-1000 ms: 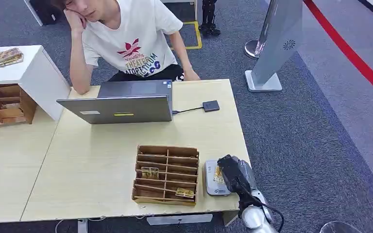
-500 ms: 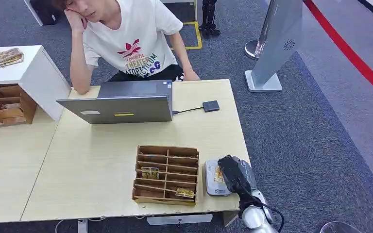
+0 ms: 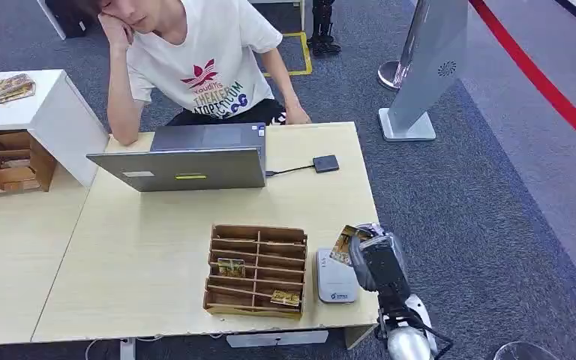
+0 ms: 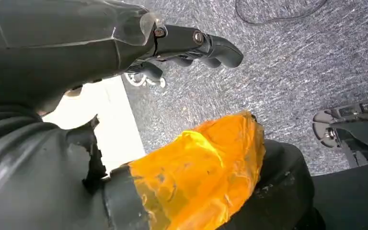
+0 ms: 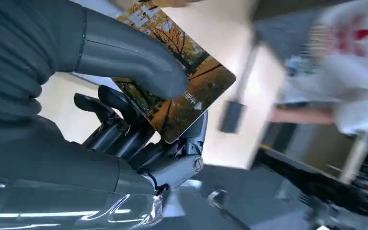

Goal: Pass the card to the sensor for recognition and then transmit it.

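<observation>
The right hand (image 3: 375,259) is raised just above the near right corner of the pale wooden table (image 3: 150,247), and a glossy photo-printed card (image 3: 343,244) showing autumn trees is pinched in it. In the right wrist view the card (image 5: 172,91) is seen clamped between the thick grey thumb (image 5: 129,60) on its printed face and the darker fingers (image 5: 120,129) behind it. The card is held tilted and clear of the flat grey rectangular card sensor (image 3: 335,276), which lies on the table just beside the hand, toward the robot's left. The left hand (image 4: 182,45) is seen hanging over grey carpet in the left wrist view, with its dark fingers open and nothing held in them.

Next to the sensor, a brown wooden slotted card organiser (image 3: 256,268) is placed on the table, with small cards (image 3: 232,267) lodged in two of its compartments. Further back, an open grey laptop (image 3: 189,158) is set with its lid facing the robot, and a small dark square adapter (image 3: 325,163) is joined to it by a thin cable. Behind the laptop a person in a white printed T-shirt (image 3: 202,64) is seated, one elbow propped on the table. On the far left, a white cabinet (image 3: 49,112) is topped with a stack of cards (image 3: 4,88), and a second wooden organiser (image 3: 4,161) lies beside it. A grey slanted floor stand (image 3: 427,67) is placed on the carpet beyond the table.
</observation>
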### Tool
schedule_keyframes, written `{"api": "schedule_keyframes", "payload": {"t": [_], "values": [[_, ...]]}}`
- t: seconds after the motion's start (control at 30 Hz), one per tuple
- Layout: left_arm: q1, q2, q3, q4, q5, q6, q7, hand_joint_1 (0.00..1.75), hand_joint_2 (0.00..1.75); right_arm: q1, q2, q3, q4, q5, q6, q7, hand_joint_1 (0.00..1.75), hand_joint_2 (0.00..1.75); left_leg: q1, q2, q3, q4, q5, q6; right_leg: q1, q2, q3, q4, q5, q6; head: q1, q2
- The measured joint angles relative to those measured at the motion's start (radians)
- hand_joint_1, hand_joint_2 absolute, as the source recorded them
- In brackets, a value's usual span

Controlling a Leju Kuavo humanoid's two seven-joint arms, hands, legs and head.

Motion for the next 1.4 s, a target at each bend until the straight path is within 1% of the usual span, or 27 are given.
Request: {"api": "schedule_keyframes", "payload": {"t": [0.13, 0.27, 0.5, 0.57, 0.63, 0.7, 0.8, 0.93, 1.03, 1.2, 1.27, 1.4], "values": [[0.0, 0.0, 0.0, 0.0, 0.003, 0.0, -0.005, 0.0, 0.0, 0.029, -0.002, 0.023, -0.167, -0.016, -0.031, -0.033, 1.75, 1.75, 0.0, 0.0, 0.0, 0.0, 0.0, 0.0, 0.0, 0.0, 0.0, 0.0, 0.0, 0.0, 0.0, 0.0], [0.0, 0.0, 0.0, 0.0, 0.003, 0.0, -0.006, 0.0, 0.0, 0.047, -0.008, 0.037, -0.248, -0.023, -0.039, -0.041, 1.75, 1.75, 0.0, 0.0, 0.0, 0.0, 0.0, 0.0, 0.0, 0.0, 0.0, 0.0, 0.0, 0.0, 0.0, 0.0], [0.0, 0.0, 0.0, 0.0, 0.003, 0.0, -0.006, 0.0, 0.0, 0.048, -0.009, 0.039, -0.255, -0.023, -0.04, -0.042, 1.75, 1.75, 0.0, 0.0, 0.0, 0.0, 0.0, 0.0, 0.0, 0.0, 0.0, 0.0, 0.0, 0.0, 0.0, 0.0], [0.0, 0.0, 0.0, 0.0, 0.004, 0.0, -0.006, 0.0, 0.0, 0.054, -0.013, 0.044, -0.281, -0.029, -0.053, -0.057, 1.75, 1.75, 0.0, 0.0, 0.0, 0.0, 0.0, 0.0, 0.0, 0.0, 0.0, 0.0, 0.0, 0.0, 0.0, 0.0], [0.0, 0.0, 0.0, 0.0, 0.003, -0.003, -0.006, 0.0, 0.0, 0.055, -0.023, 0.067, -0.319, -0.023, -0.052, -0.066, 1.75, 1.75, 0.0, 0.0, 0.0, 0.0, 0.0, 0.0, 0.0, 0.0, 0.0, 0.0, 0.0, 0.0, 0.0, 0.0], [-0.002, -0.001, 0.0, 0.0, -0.003, -0.005, -0.004, 0.0, 0.0, 0.041, -0.025, 0.079, -0.319, -0.013, -0.043, -0.065, 1.75, 1.75, 0.0, 0.0, 0.0, 0.0, 0.0, 0.0, 0.0, 0.0, 0.0, 0.0, 0.0, 0.0, 0.0, 0.0], [-0.008, -0.001, -0.006, 0.0, -0.022, -0.015, 0.012, 0.0, 0.0, -0.016, -0.027, 0.115, -0.307, 0.026, -0.017, -0.038, 1.75, 1.75, 0.0, 0.0, 0.0, 0.0, 0.0, 0.0, 0.0, 0.001, 0.0, 0.0, 0.0, 0.0, 0.0, 0.0], [-0.025, -0.002, -0.024, 0.0, -0.061, -0.032, 0.036, 0.0, 0.0, -0.145, -0.027, 0.166, -0.253, 0.065, 0.045, 0.029, 1.75, 1.75, 0.0, 0.0, -0.001, 0.0, 0.002, 0.0, 0.0, 0.001, 0.0, 0.0, 0.001, 0.0, 0.0, 0.0], [-0.04, -0.007, -0.034, 0.0, -0.121, -0.047, 0.062, 0.0, 0.0, -0.271, -0.007, 0.215, -0.162, 0.122, 0.073, 0.093, 1.75, 1.75, 0.0, 0.001, -0.001, 0.0, 0.005, -0.001, 0.0, 0.002, -0.001, 0.001, 0.004, -0.002, 0.0, 0.0], [-0.064, -0.021, -0.041, 0.0, -0.184, -0.07, 0.088, 0.0, 0.0, -0.426, 0.039, 0.273, -0.035, 0.203, 0.072, 0.153, 1.75, 1.75, 0.0, 0.0, -0.002, 0.0, 0.006, -0.001, 0.0, 0.001, -0.001, 0.001, 0.004, -0.001, 0.0, 0.0], [-0.069, -0.028, -0.042, 0.0, -0.214, -0.078, 0.101, 0.0, 0.0, -0.479, 0.056, 0.291, 0.016, 0.258, 0.068, 0.181, 1.75, 1.75, 0.0, 0.0, -0.002, 0.0, 0.006, -0.001, 0.0, 0.001, -0.001, 0.001, 0.005, -0.001, 0.0, 0.0], [-0.076, -0.034, -0.048, 0.0, -0.246, -0.087, 0.112, 0.0, 0.0, -0.553, 0.085, 0.315, 0.106, 0.337, 0.059, 0.204, 1.75, 1.75, 0.0, 0.0, -0.002, 0.0, 0.006, -0.001, 0.0, 0.001, -0.001, 0.001, 0.005, -0.001, 0.0, 0.0]]}}
